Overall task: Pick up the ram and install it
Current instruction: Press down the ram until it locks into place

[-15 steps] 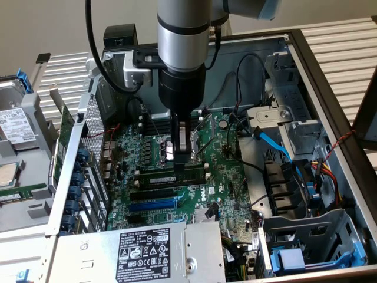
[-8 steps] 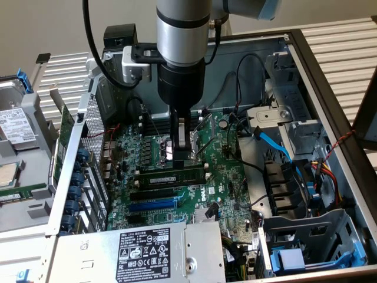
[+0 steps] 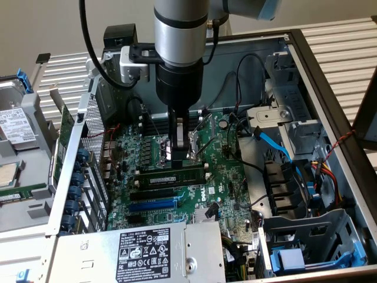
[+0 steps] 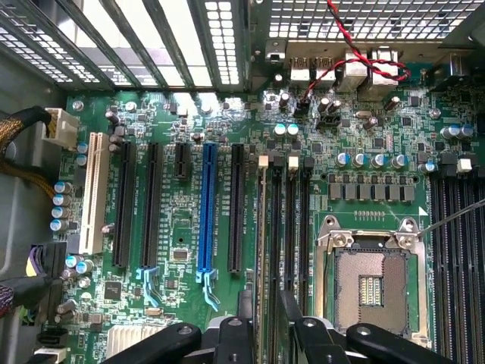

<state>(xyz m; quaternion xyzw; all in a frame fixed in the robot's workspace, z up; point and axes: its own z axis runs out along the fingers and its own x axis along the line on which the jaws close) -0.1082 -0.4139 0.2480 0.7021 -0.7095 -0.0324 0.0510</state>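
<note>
**Green ram (image 3: 174,177) on edge at its slot, hand (image 3: 179,154) just above**

Dark-green stick w/ white sticker sits inside the open PC case (image 3: 330,100), on the motherboard (image 3: 227,171). It stands on its long edge, parallel to the black memory slots (image 4: 292,227). It lies between the CPU socket (image 4: 371,280) and the blue expansion slot (image 3: 152,205), closer to the socket. It looks level along its length, no obvious tilt.

The hand hangs straight down from the arm, directly over the socket-side area and just beside and above the stick. In the wrist view the fingers (image 4: 246,322) are partly spread w/ a clear gap, straddling the line of the memory slots. Nothing can be made out pinched between them. In the exterior view the tips appear to end short of the stick's top edge, apart rather than touching, though the angle makes that approx.

Progress, as a judgement: the pick-up part looks done, since the stick is at the board and not off on the tabletop. Placement into the slot looks done or nearly so. What can't be read is whether it is pressed fully home. The end clips are too small to tell locked vs. open, so full seating is unconfirmed.
</note>
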